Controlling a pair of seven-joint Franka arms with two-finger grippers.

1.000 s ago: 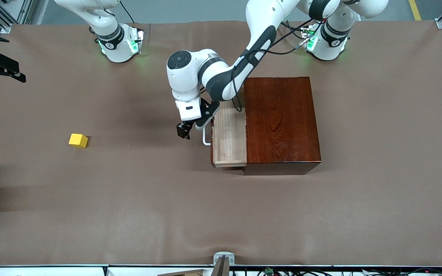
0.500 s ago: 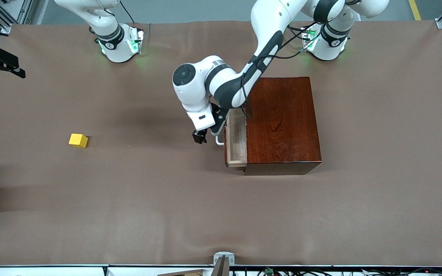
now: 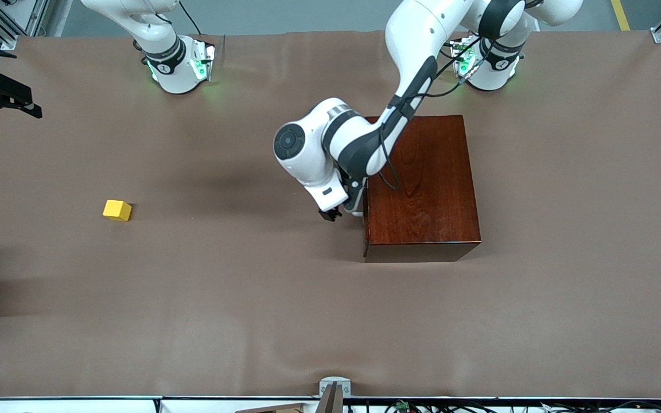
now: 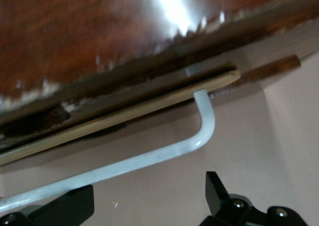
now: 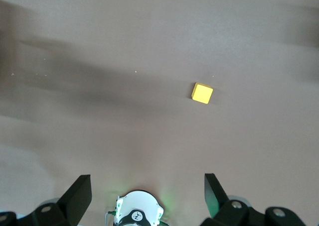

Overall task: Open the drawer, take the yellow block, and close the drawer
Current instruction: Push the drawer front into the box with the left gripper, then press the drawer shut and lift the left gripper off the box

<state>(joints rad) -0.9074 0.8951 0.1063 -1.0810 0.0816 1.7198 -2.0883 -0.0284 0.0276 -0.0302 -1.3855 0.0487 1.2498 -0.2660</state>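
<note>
Resting shut in its wooden box, drawer; handle at twelve o'clock of spread left end effector. Yellow block on table toward right arm's end; right end effector spread above, waiting.

Even, bright overhead light on my table, soft shadows only: a broad dim patch under my left arm, dark bands low at the front view's left edge. My left wrist view is smeared with blur, white glare streaking the glossy box near top centre. My right wrist view is sharper, grey shadows upper left.
</note>
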